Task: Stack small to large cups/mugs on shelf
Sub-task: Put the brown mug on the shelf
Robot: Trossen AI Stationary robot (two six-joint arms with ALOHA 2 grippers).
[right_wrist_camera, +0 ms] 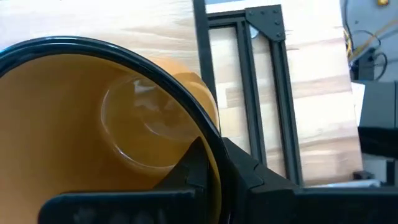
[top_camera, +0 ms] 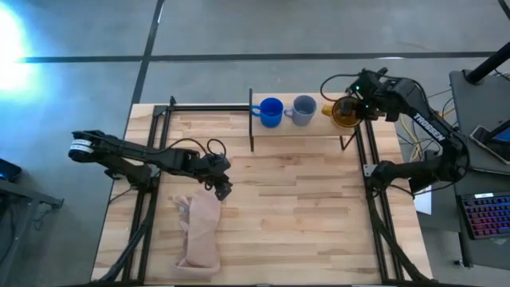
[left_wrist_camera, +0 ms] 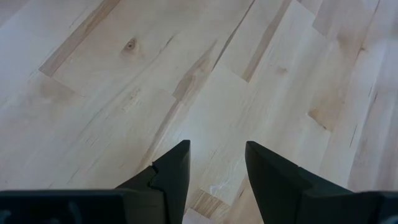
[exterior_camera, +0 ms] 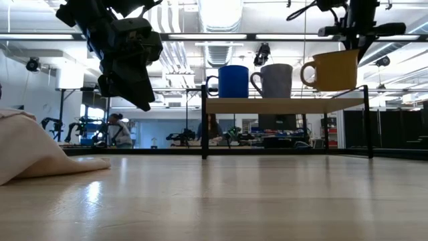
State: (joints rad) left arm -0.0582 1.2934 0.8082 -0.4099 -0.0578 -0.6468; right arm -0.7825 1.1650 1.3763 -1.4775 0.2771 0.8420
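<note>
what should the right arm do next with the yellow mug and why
Probably set it down level, then open the right gripper and lift clear. In the low view the yellow-orange mug looks tilted just above the shelf, beside the grey-blue mug and blue mug, small to large. The fingers grip its rim.

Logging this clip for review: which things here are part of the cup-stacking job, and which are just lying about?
Part of the job:
- blue mug, on the shelf
- grey-blue mug, beside it
- yellow-orange mug, at the shelf's end, right gripper shut on its rim

Lying about:
- pinkish-beige cloth on the table
- left gripper, fingers open over bare wood by the cloth
</note>
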